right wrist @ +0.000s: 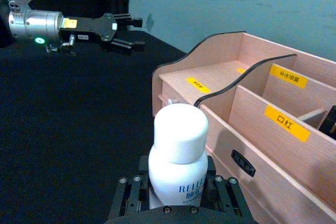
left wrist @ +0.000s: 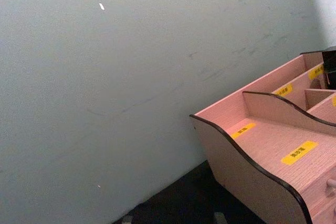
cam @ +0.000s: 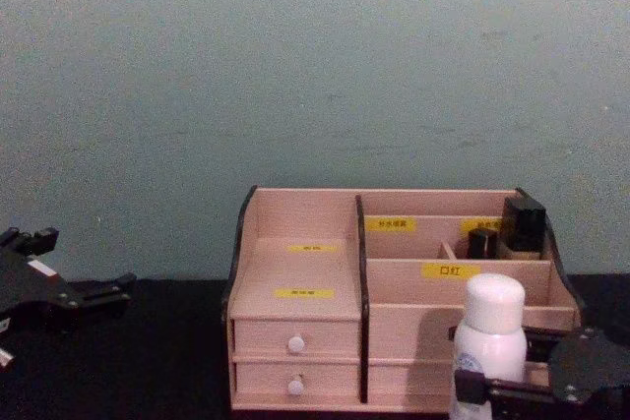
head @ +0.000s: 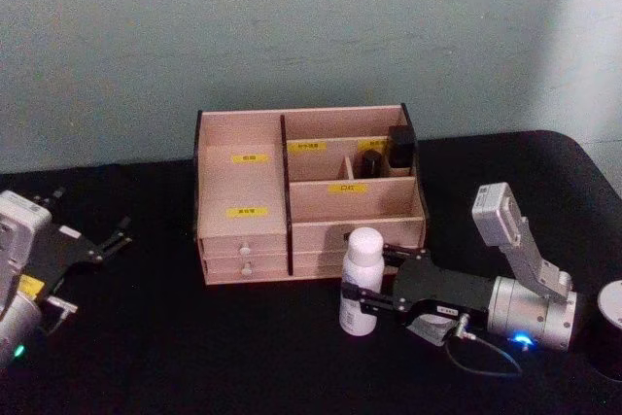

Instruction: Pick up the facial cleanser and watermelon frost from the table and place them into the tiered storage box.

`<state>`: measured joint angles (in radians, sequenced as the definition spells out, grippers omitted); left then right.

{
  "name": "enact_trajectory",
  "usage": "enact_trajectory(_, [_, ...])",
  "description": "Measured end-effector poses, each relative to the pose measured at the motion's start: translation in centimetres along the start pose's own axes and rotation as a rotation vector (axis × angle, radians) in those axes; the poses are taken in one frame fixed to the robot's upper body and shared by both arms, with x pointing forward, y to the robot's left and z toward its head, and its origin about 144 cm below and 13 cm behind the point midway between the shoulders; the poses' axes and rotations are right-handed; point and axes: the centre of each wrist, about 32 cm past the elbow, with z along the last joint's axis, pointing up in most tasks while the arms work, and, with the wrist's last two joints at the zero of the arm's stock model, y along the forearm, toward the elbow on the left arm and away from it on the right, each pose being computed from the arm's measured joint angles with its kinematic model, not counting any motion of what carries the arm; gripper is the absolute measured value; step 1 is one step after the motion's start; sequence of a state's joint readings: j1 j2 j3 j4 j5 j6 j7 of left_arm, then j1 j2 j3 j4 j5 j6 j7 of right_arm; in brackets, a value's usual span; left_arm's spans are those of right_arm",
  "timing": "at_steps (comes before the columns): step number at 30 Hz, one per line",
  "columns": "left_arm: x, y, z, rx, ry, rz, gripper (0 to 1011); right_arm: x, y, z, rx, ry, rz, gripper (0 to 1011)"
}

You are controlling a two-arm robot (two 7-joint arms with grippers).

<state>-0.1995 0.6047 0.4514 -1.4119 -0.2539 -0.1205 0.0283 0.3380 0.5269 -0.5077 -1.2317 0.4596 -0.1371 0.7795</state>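
Note:
The facial cleanser (head: 363, 258), a white bottle with a rounded cap (right wrist: 178, 135), stands upright on the black table just in front of the tiered storage box (head: 243, 187), near its lower right drawers. My right gripper (head: 362, 289) is shut on the bottle's body, reaching in from the right, one finger (right wrist: 223, 195) on each side. In the chest view the bottle (cam: 494, 317) hides part of the box front (cam: 295, 268). I cannot pick out the watermelon frost. My left gripper (head: 92, 213) hovers open and empty at the far left (right wrist: 134, 34).
Two dark items, a black box (head: 401, 143) and a smaller dark piece (head: 372, 162), sit in the box's back right compartments. A dark round object (head: 612, 323) is at the right table edge. A pale wall stands close behind the storage box (left wrist: 252, 171).

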Motion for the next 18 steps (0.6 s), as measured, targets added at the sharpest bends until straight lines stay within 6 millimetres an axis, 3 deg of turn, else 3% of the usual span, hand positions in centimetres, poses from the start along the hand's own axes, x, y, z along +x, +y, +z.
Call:
enact_trajectory(11, [0.0,0.0,0.0,0.0,0.0,0.0,1001,-0.1,-0.1,0.5,0.013,-0.014,0.02,594])
enact_trajectory(18, [0.0,0.0,0.0,0.0,0.0,0.0,1001,0.2,-0.6,2.1,0.044,0.017,0.035,595])
